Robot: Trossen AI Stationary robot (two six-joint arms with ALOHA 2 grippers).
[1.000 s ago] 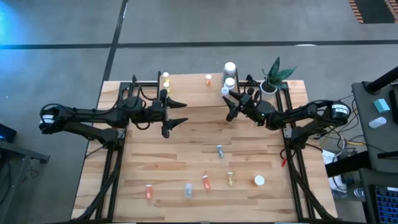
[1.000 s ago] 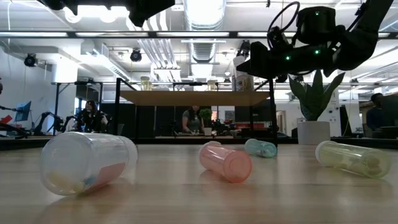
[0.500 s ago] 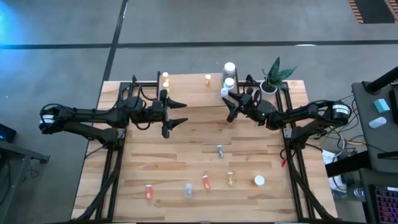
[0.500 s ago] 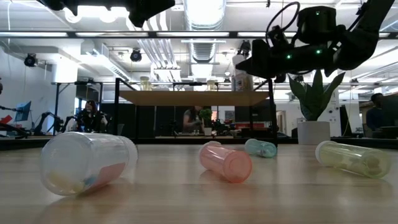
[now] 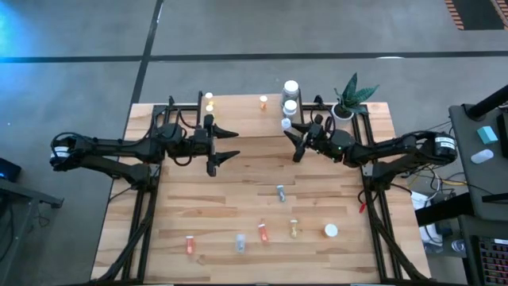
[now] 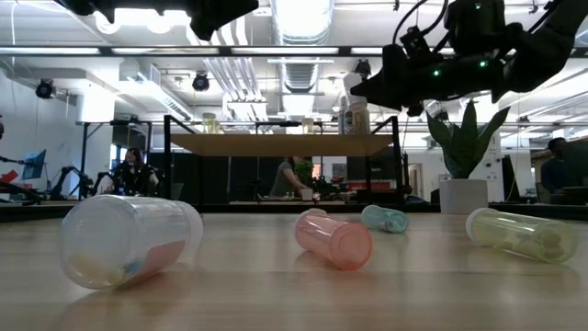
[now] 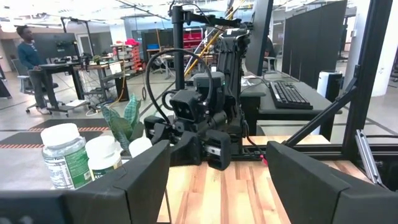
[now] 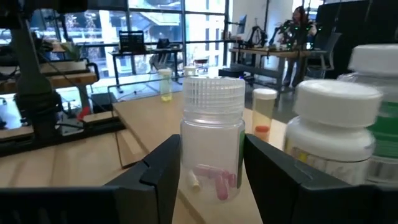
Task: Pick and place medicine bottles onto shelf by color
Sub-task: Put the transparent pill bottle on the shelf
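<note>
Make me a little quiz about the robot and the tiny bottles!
1. True or false: the left gripper is holding a bottle.
2. Pick one: what is inside the clear bottle that the right gripper holds? A) green leaves B) pink and white capsules C) nothing
3. Fill in: ___ big white-capped bottles stand on the shelf near the potted plant.

Key: 1 false, its fingers are open and hold nothing; 2 B; 3 two.
</note>
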